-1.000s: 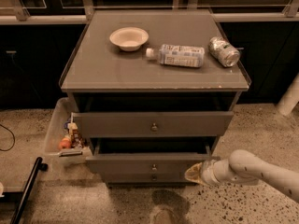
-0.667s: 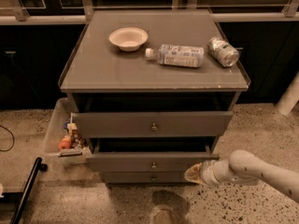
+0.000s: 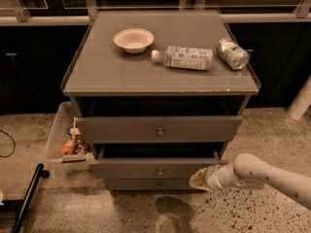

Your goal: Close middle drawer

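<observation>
The grey cabinet (image 3: pixel 97 76) has three drawers. The middle drawer (image 3: pixel 136 169), with a small round metal knob (image 3: pixel 159 172), is pulled out, and its front stands forward of the bottom drawer (image 3: pixel 146 184). The top drawer (image 3: pixel 121 129) is also pulled out a little. My gripper (image 3: pixel 198 179) comes in from the lower right on a white arm (image 3: pixel 262 174). It sits against the right end of the middle drawer's front, at its lower edge.
On the cabinet top lie a white bowl (image 3: pixel 133 40), a plastic bottle on its side (image 3: pixel 187 58) and a can on its side (image 3: pixel 232 53). A clear bin with small items (image 3: pixel 68 142) stands left of the cabinet. A black pole (image 3: pixel 26 198) lies at the lower left. A white post (image 3: pixel 301 101) stands at the right.
</observation>
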`<state>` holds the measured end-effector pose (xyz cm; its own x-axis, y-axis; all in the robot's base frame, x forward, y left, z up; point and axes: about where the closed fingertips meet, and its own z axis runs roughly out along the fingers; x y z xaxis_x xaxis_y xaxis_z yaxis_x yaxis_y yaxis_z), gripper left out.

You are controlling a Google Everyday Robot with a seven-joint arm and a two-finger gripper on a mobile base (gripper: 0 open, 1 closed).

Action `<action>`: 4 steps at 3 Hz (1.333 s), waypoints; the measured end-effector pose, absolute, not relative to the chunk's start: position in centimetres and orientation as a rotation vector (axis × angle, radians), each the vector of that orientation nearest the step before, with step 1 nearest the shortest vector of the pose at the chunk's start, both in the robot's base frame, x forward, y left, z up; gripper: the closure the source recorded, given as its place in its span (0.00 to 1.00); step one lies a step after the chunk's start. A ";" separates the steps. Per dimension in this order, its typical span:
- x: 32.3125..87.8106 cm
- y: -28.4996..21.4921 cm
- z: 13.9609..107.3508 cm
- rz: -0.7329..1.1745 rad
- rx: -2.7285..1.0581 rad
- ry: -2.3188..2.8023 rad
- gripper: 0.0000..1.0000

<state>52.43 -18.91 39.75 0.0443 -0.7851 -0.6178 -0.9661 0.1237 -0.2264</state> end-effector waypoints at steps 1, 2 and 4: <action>53.7 -17.9 40.6 0.339 -1.732 1.751 0.11; 53.7 -17.9 40.6 0.340 -1.733 1.751 0.00; 50.9 -18.9 41.5 0.357 -1.753 1.749 0.00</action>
<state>50.86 -18.94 41.55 0.0829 -0.7976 -0.5975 -0.9679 0.0783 -0.2389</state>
